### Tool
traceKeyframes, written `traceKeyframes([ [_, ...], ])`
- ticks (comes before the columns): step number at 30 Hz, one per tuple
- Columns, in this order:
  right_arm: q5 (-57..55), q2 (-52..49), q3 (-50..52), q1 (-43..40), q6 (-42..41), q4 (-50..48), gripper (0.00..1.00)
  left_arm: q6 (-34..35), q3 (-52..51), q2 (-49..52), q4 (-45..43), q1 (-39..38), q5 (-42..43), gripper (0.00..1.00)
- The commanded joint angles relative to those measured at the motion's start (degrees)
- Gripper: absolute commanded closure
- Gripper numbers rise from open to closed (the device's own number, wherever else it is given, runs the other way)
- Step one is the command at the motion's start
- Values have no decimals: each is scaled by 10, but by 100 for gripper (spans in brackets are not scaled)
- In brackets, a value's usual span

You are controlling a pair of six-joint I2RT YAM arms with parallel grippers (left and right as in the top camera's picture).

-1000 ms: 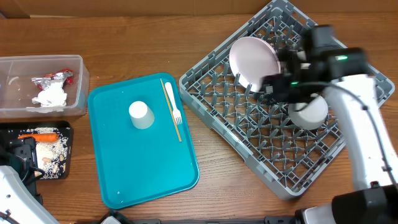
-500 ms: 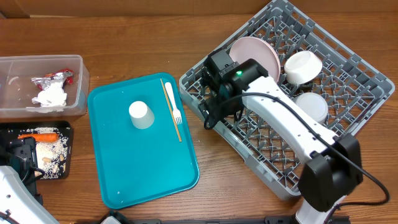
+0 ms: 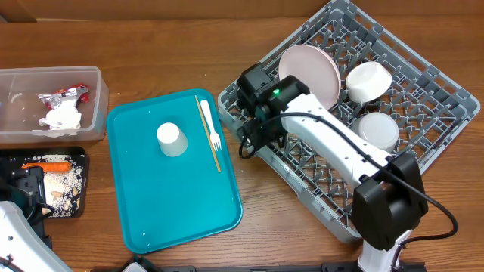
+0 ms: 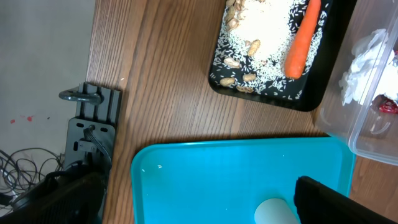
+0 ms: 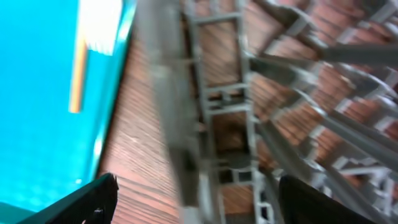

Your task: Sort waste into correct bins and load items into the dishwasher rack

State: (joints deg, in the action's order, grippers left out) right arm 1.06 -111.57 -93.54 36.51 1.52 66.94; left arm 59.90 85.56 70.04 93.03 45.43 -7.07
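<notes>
Hanging wide open and empty at the rack's point(image 3: 428, 178) nine o'clock rim, the right claw point(image 3: 251, 142) faces the fork point(image 3: 211, 127) and cup point(image 3: 172, 139) on the teal tray point(image 3: 175, 205), toward nine o'clock. Crossing low, a finger could snag the rim or scatter the fork.

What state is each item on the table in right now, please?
Plate: on edge in rack
Upper bowl: in rack
Lower bowl: in rack
Cup: standing on teal tray
Fork: flat on teal tray
Clear tub: holds napkin, wrapper
Black tray: holds carrot, rice
Left fingers: open, empty
Right fingers: open, empty
</notes>
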Motion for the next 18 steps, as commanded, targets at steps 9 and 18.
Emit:
traceKeyframes([
  [9, -7, -40, -2, 9, -18, -28, 31, 10, 8, 1, -1, 3, 1, 0],
  [18, -17, -40, -2, -19, -40, -80, 78, 10, 8, 1, -1, 3, 1, 0],
])
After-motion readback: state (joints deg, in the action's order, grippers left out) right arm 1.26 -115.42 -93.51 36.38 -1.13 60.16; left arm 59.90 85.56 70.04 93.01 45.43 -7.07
